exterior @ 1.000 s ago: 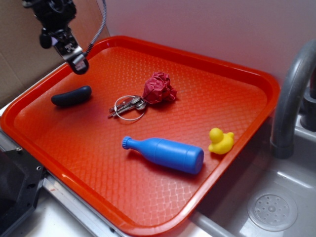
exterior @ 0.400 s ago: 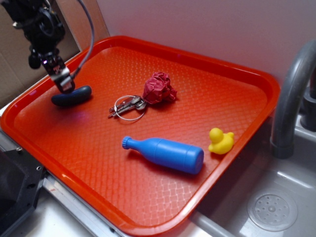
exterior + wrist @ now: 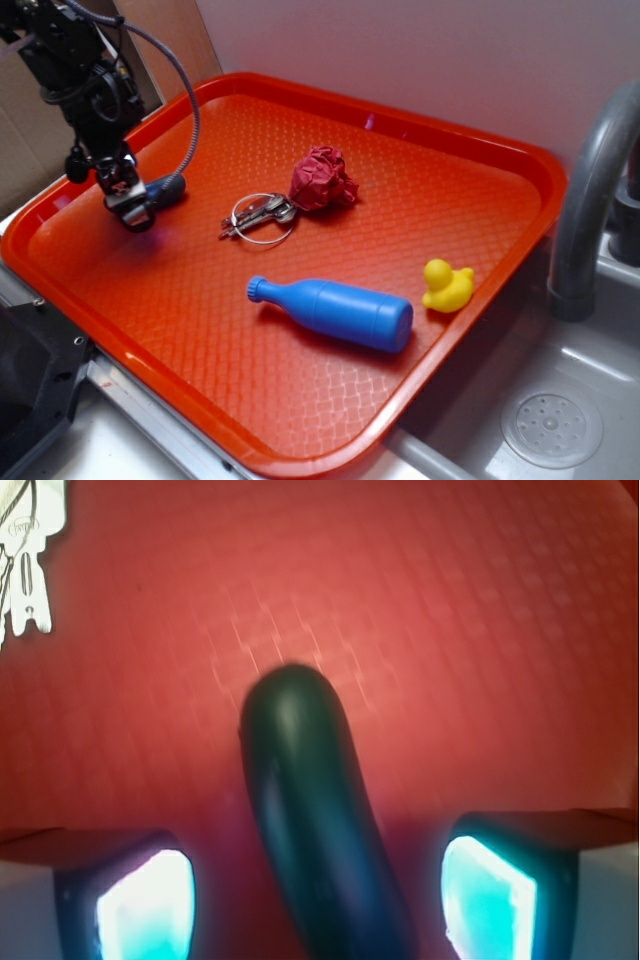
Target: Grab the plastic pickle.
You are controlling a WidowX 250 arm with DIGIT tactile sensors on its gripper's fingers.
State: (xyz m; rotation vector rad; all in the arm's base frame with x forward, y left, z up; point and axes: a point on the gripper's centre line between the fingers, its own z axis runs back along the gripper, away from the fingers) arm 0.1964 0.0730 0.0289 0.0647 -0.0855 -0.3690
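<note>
The plastic pickle (image 3: 315, 810) is a dark blue-grey curved piece lying on the red tray (image 3: 330, 400) near its far left edge. In the exterior view only its right end (image 3: 167, 189) shows past the arm. My gripper (image 3: 135, 210) is down over the pickle and open. In the wrist view the two fingers (image 3: 140, 900) stand on either side of the pickle, each with a gap of red tray between pad and pickle. The gripper (image 3: 315, 905) touches nothing that I can see.
A key ring with keys (image 3: 258, 216) and a crumpled red paper ball (image 3: 322, 179) lie right of the pickle. A bright blue bottle (image 3: 335, 311) and a yellow duck (image 3: 447, 286) sit nearer the front. A grey faucet (image 3: 590, 190) and sink (image 3: 550, 425) are at the right.
The gripper has come down and leftward from above the tray's back left onto the pickle, now straddling it and hiding most of it. The pickle has not moved.
</note>
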